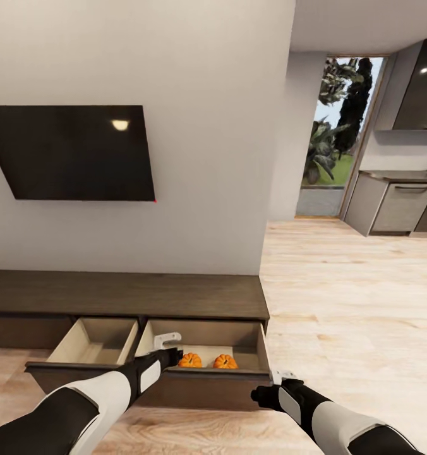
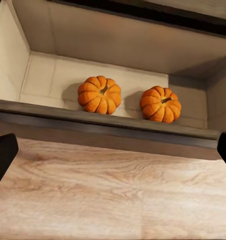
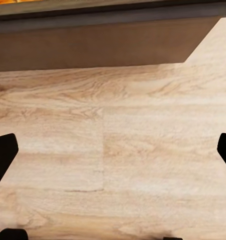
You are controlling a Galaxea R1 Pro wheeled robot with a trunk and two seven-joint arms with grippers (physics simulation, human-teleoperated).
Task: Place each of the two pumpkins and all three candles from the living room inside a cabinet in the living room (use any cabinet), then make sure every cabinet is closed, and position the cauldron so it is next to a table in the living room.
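The head view looks down and forward from close by at the long dark-brown wooden cabinet (image 1: 125, 297). The left wrist view looks closely into its open beige-lined drawer (image 2: 42, 75), which the head view shares; the right wrist view faces the pale wooden plank floor (image 3: 123, 150) near that drawer's front.

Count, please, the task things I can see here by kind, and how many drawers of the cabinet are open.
Pumpkins: 2, both inside the right open drawer
Open drawers: 2, the other one to its left
Candles: 0
Total: 4

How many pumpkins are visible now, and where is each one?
2. Both lie side by side in the open right drawer of the cabinet: left pumpkin, right pumpkin. They do not touch.
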